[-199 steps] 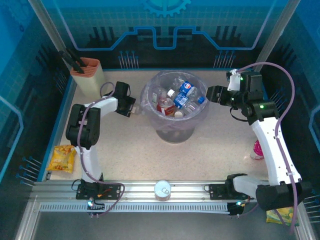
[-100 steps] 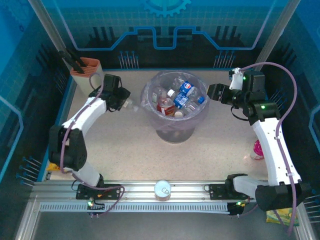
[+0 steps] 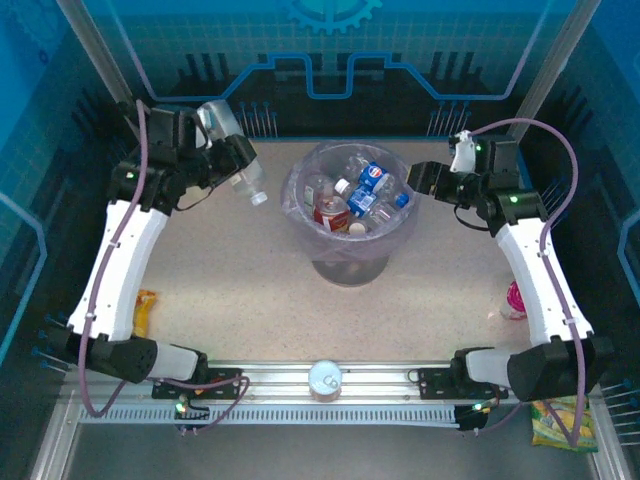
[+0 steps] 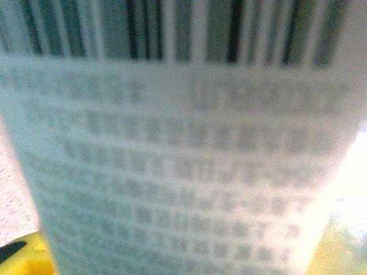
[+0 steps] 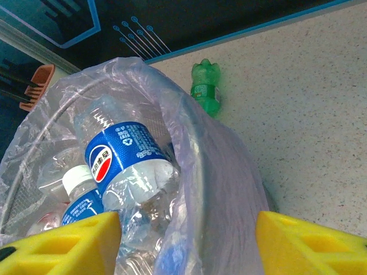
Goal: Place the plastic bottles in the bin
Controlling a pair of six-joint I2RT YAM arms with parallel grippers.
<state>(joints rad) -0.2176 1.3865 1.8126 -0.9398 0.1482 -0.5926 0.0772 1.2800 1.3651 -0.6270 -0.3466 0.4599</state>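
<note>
High at the back left, my left gripper (image 3: 232,158) is shut on a clear plastic bottle (image 3: 240,165) with a white cap, tilted cap-down to the left of the bin. In the left wrist view its blurred printed label (image 4: 183,143) sits right against the lens. The bin (image 3: 300,215), lined with a translucent bag, holds several bottles, one with a blue label (image 5: 123,152). My right gripper (image 3: 418,180) hangs open at the bin's right rim (image 5: 223,172) with nothing held between its yellow fingers (image 5: 63,243). A green bottle (image 5: 205,86) lies on the table beyond the bin. A pink bottle (image 3: 514,298) lies at the right.
A silver can (image 3: 325,378) stands on the front rail. A yellow candy bag (image 3: 145,310) lies partly behind the left arm, and another (image 3: 560,425) lies at the front right. The orange-topped knife block (image 5: 35,86) stands at the back left corner.
My left arm has lifted the clear bottle off the table beside the bin and swung it up and back. The right gripper has barely moved.
</note>
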